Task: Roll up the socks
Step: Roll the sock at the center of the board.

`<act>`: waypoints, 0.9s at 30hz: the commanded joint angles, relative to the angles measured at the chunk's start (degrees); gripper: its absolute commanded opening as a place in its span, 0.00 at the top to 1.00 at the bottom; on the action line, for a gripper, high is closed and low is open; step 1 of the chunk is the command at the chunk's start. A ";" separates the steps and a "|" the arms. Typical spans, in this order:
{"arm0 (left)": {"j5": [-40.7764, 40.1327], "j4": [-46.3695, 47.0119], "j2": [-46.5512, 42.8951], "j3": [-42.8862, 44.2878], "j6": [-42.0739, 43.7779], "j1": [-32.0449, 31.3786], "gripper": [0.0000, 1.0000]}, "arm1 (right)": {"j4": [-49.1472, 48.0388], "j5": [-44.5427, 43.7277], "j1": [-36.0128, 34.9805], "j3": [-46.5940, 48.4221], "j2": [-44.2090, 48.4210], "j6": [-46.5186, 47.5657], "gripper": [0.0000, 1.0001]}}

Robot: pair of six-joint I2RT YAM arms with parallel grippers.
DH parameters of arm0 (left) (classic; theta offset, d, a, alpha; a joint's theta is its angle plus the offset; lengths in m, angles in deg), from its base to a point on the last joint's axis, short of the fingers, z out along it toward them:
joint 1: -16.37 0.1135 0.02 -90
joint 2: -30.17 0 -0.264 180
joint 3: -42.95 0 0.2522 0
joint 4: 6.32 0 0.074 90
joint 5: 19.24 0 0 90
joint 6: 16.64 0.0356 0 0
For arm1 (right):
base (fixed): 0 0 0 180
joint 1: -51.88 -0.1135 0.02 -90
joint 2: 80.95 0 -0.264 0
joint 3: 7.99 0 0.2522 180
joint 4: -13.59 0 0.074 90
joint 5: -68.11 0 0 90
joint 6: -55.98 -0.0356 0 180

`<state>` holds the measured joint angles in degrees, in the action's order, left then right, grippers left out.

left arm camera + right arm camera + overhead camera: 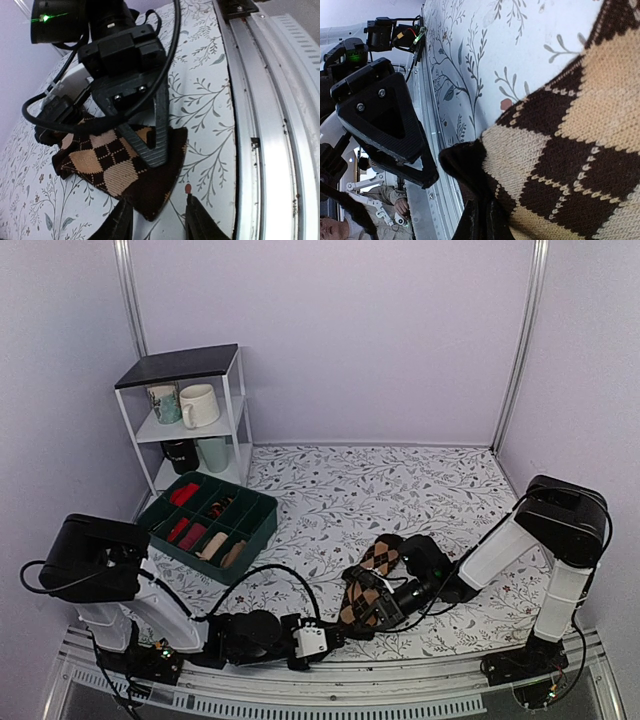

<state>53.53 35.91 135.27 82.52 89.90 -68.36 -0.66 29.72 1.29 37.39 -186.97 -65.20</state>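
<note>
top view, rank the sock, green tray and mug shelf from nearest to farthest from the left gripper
1. sock, just right of the left gripper, at its tips
2. green tray, farther back, to the left
3. mug shelf, back left corner, farthest

a robot lab booth: plain lilac walls, metal frame post, aluminium rail edging a floral-clothed bench, staged mug shelf.

Floral-patterned white tabletop, white metal shelf unit far-left corner, green compartmented tray left edge, brown-and-tan argyle knit socks near edge.
</note>
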 commanded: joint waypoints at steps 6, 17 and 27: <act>4.92 2.69 4.56 0.81 3.61 -0.65 0.66 | 7.85 -1.09 -0.14 -1.65 -4.00 -0.04 1.00; 3.58 2.76 3.94 2.48 7.27 -0.12 0.60 | 7.81 -0.64 -0.14 -1.60 -4.11 0.52 1.00; 3.78 -2.31 6.82 5.62 7.91 1.93 0.60 | 7.69 -0.40 -0.13 -2.49 -3.46 0.92 1.00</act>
<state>57.05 36.89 141.10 87.02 97.24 -67.77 -0.23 30.97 1.44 37.69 -187.25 -65.29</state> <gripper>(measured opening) 0.402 0.031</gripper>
